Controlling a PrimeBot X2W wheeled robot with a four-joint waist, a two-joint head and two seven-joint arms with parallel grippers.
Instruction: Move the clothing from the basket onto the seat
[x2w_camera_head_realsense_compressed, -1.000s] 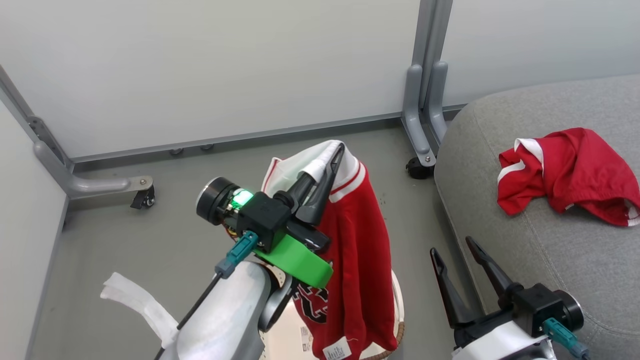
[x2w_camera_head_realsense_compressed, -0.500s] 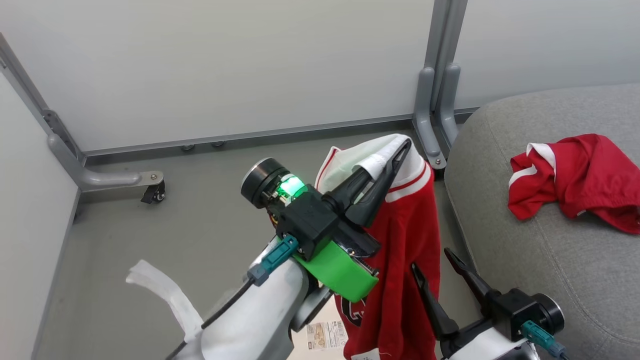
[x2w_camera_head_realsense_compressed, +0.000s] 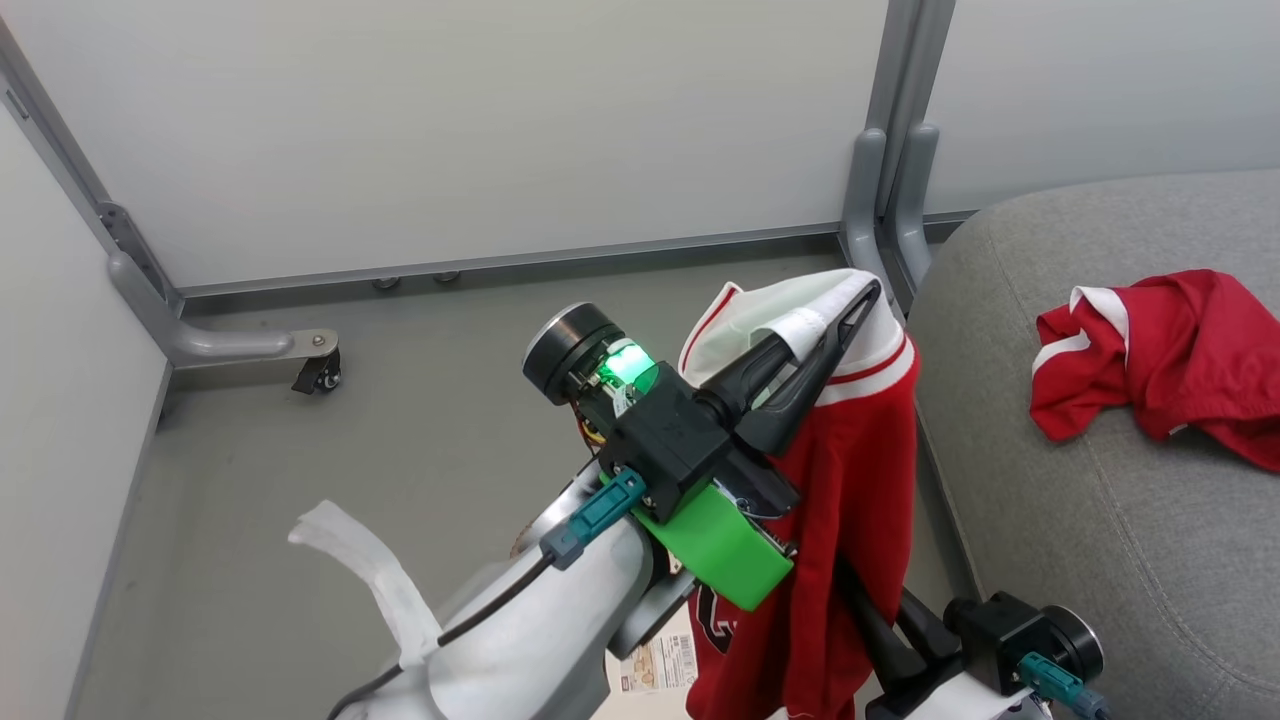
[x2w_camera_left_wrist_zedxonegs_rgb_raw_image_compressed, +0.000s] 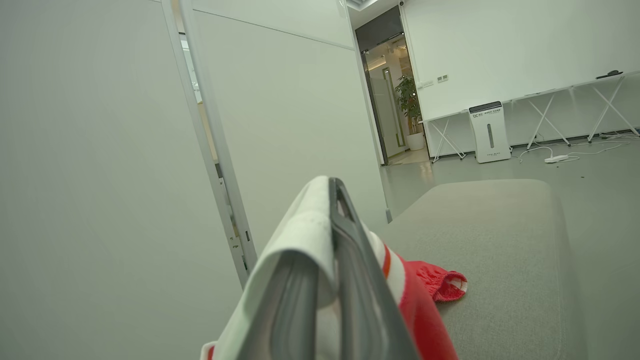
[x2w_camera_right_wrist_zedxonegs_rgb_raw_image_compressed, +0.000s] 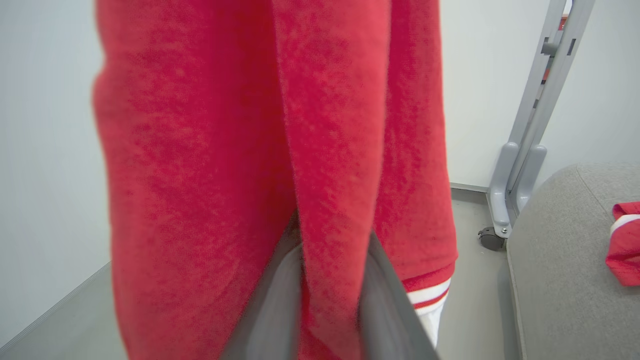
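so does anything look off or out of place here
A white strip sticks out loose from the left forearm, like unwound wrapping. The red garment on the seat lies crumpled, not flat. The shirt in the left gripper hangs normally.

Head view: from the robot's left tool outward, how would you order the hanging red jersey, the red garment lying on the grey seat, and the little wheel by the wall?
1. The hanging red jersey: pinched in the left tool, draping below it.
2. The red garment: right, on the grey seat.
3. The caster wheel: far left, on the floor.
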